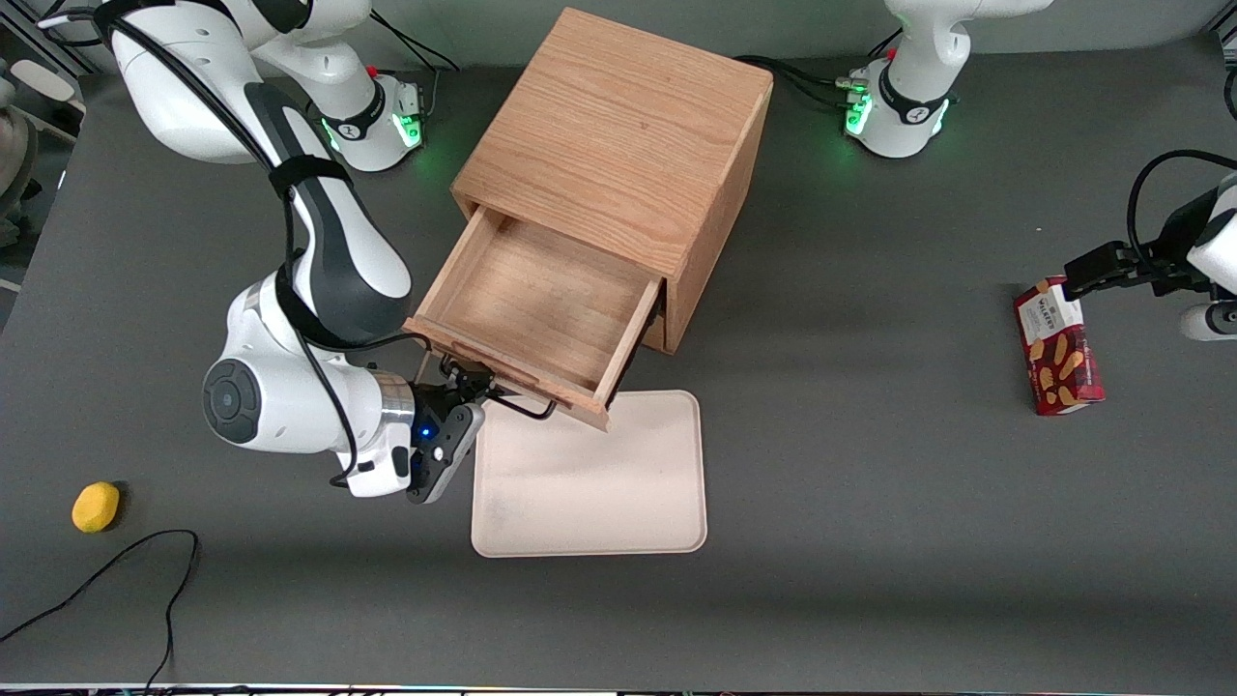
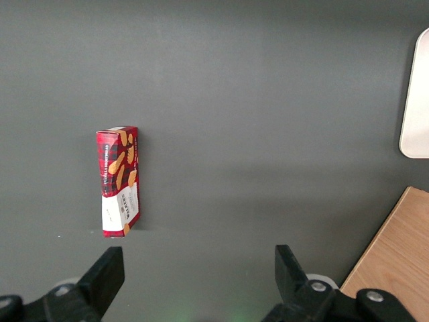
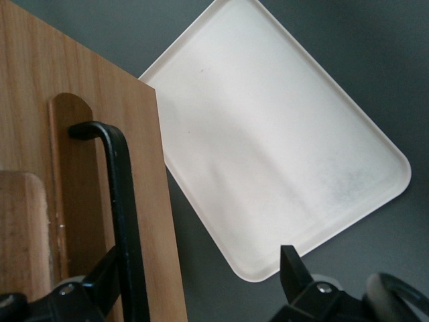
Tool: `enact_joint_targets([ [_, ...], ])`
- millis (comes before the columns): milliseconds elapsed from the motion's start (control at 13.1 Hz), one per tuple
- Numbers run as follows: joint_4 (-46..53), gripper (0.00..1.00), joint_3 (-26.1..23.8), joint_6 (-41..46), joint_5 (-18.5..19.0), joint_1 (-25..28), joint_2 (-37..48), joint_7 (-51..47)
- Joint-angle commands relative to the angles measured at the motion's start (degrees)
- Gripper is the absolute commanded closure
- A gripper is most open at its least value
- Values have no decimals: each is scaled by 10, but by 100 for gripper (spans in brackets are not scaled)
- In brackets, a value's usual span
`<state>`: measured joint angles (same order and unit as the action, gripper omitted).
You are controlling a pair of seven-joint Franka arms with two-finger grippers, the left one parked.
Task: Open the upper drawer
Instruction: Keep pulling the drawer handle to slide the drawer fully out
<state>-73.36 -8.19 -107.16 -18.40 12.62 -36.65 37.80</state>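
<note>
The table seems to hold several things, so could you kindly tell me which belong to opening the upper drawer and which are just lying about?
Part of the job:
- upper drawer, pulled out of the cabinet
- its black handle
- gripper, at the handle, fingers open

Just lying about:
- cream tray, in front of the drawer
- red biscuit box, toward the parked arm's end
- yellow lump
- black cable

Even overhead light, bright and soft; cabinet (image 1: 618,164) throws a faint shadow toward 3 o'clock on the bench (image 1: 870,483). End effector (image 1: 471,387) at drawer handle (image 1: 522,406), sharp.
</note>
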Motion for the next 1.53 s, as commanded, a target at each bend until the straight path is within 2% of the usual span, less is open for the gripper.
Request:
enact_joint_targets([
  [0,23,0,-2,-7,0,-6,-18,13],
  [688,26,0,-2,-58,-1,-6,-33,10],
  [1453,43,0,-2,-67,-3,-19,-37,26],
])
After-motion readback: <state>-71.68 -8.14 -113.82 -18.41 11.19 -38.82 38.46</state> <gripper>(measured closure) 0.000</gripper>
